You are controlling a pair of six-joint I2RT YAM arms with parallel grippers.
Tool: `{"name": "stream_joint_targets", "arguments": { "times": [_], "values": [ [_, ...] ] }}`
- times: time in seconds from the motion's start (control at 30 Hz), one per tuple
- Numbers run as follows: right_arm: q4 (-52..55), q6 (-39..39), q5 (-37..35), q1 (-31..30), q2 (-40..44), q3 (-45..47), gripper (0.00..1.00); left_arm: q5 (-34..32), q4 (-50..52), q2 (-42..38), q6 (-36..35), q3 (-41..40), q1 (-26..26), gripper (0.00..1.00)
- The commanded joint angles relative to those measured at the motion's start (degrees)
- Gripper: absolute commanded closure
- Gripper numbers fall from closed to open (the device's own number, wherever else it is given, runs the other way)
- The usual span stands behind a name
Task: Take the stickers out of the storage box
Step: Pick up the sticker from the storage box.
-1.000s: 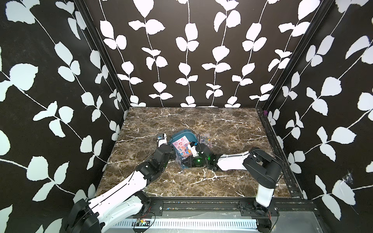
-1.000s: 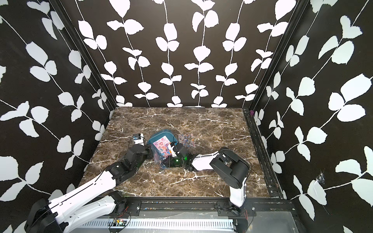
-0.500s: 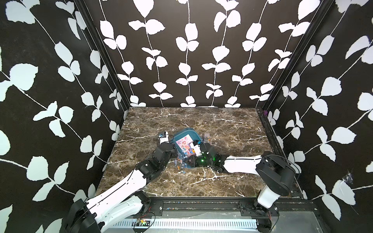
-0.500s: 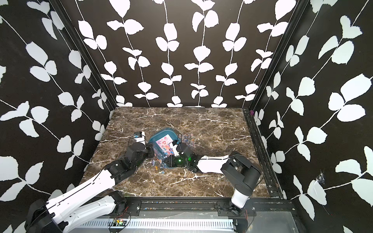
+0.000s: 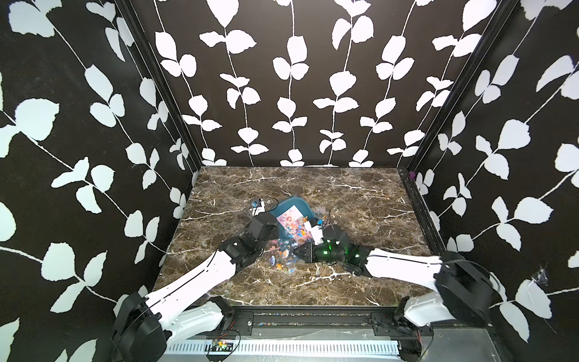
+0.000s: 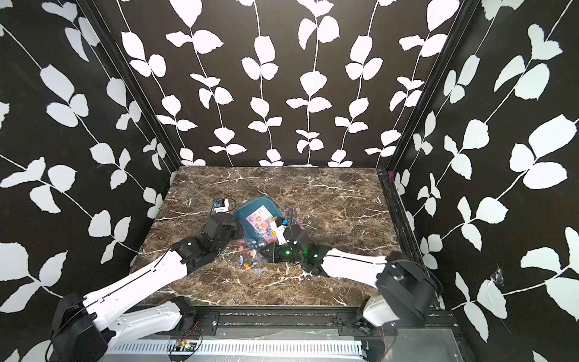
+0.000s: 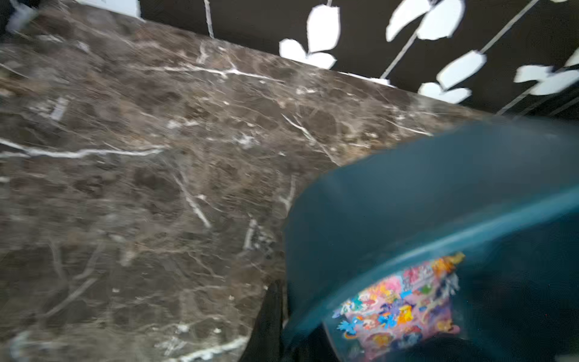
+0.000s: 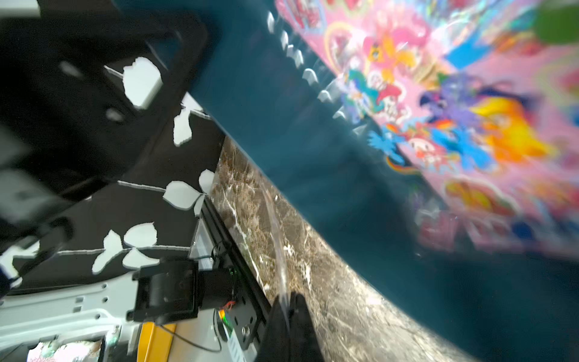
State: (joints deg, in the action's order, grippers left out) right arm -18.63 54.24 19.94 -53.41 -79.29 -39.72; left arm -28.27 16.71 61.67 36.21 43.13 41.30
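Nearest the camera head, a black rail (image 5: 313,316) and a white slotted cable duct (image 5: 282,346) run along the front edge of the table.

From there my two white-and-black arms reach inward. My right pincer (image 5: 296,253) is closed on the edge of a clear sticker sheet (image 5: 282,254). The right wrist view shows that thin transparent edge (image 8: 277,238) running in between its fingers (image 8: 288,326). The sheet carries tiny multicoloured stickers and spreads over the marble from the near end of the storage box (image 5: 289,205).

My left pincer (image 5: 274,233) is clamped on the left rim of the teal box, and one dark finger (image 7: 269,313) shows beside that rim (image 7: 407,203). The box sits near the table's middle, appears tilted, and is blurred in the wrist views.

Inside it lies a pink sticker sheet (image 5: 289,219) printed with cartoon ponies, one with a rainbow mane (image 8: 470,109). Any lettering on it is too smeared to read. A small white-and-blue label (image 5: 257,207) on my left wrist is too small to read as well.

The surface is brown marble (image 5: 344,194) with white veins. At the far right corner of the table there is a small purple piece (image 5: 412,175).

The table is enclosed on three sides by black walls (image 5: 282,94) patterned with white leaf vines.
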Motion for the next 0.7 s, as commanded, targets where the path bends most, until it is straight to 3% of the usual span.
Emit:
{"name": "stream_joint_targets", "arguments": {
  "times": [0.0, 0.23, 0.4, 0.57, 0.67],
  "values": [
    [0.26, 0.53, -4.68, 0.61, 6.79, 1.06, 1.0, -4.9, 7.78, 0.12, -0.09, 0.04, -2.47, 1.0],
    [10.41, -2.19, -13.04, 1.41, 21.0, 0.7, 1.0, -8.03, 10.44, -3.76, 0.18, -0.76, -3.97, 1.0],
    [17.89, -1.58, -23.24, 6.24, 28.18, 0.7, 1.0, -7.26, 11.0, -6.04, 0.18, -2.3, -4.03, 1.0],
    [19.15, 0.78, -31.33, 13.55, 27.94, 1.14, 1.0, -6.49, 11.97, -8.89, -0.65, -3.47, -4.0, 1.0],
    [16.32, 3.43, -31.94, 19.19, 23.03, 1.32, 1.0, -6.72, 13.3, -10.78, -1.4, -3.64, -3.97, 1.0]
  ]
}}
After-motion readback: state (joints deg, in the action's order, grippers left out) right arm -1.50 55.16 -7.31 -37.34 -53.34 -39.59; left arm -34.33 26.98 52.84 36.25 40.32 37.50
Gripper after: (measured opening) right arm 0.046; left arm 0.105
